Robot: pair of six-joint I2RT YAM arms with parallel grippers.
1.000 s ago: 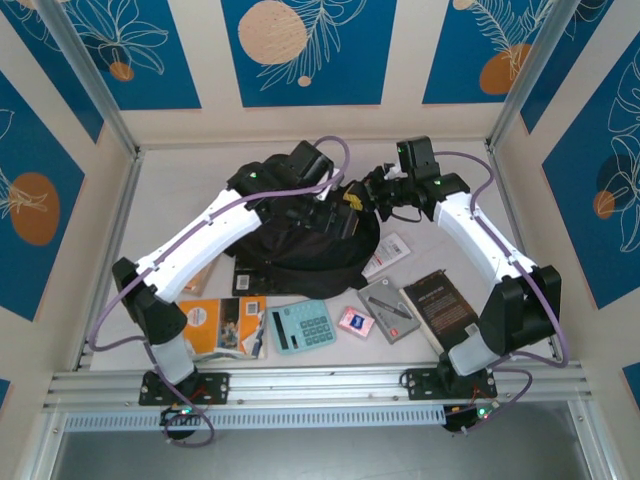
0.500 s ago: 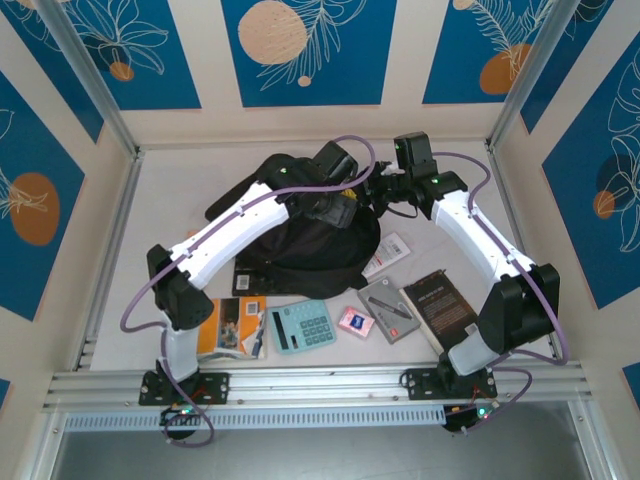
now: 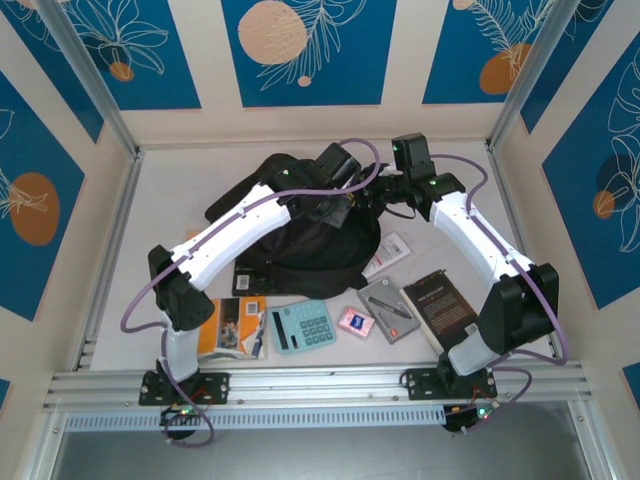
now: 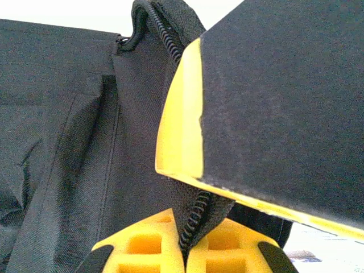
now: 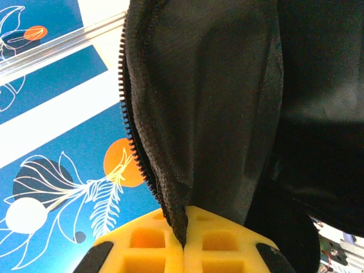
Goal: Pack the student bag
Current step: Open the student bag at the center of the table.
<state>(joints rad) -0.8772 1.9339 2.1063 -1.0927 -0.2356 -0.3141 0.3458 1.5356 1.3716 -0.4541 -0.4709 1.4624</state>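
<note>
Gripping the student bag point(image 3: 305, 245) from two sides at its far right top. Left gripper point(image 4: 185, 245) clamped tight on a strip of black fabric with zipper teeth point(image 4: 192, 213), yellow fingers pressed together around it. Right gripper point(image 5: 185, 242) likewise pinched closed on the toothed zipper edge point(image 5: 132, 125) of a hanging black flap, lifted enough to show blue wall panels behind. Bag itself slumped mid-table toward the far wall, black, rounded, partly covered from above by the left arm's white forearm point(image 3: 235, 225) and purple cable. Blocking the upper right of the left wrist view: a black-faced slab with a yellow edge point(image 4: 273, 102), very close, cannot tell what. Scattered on the table point(image 3: 180, 190) in front of the bag, left to right: orange booklet point(image 3: 225, 326), teal calculator point(image 3: 303, 326), small pink packet point(image 3: 354, 320), grey case point(image 3: 388, 309), dark book point(image 3: 440, 303) right beside the right arm's elbow. White tag point(image 3: 387, 254) just beside the bag's right side. Flat black item point(image 3: 250, 277) poking from under the bag's near left edge.
</note>
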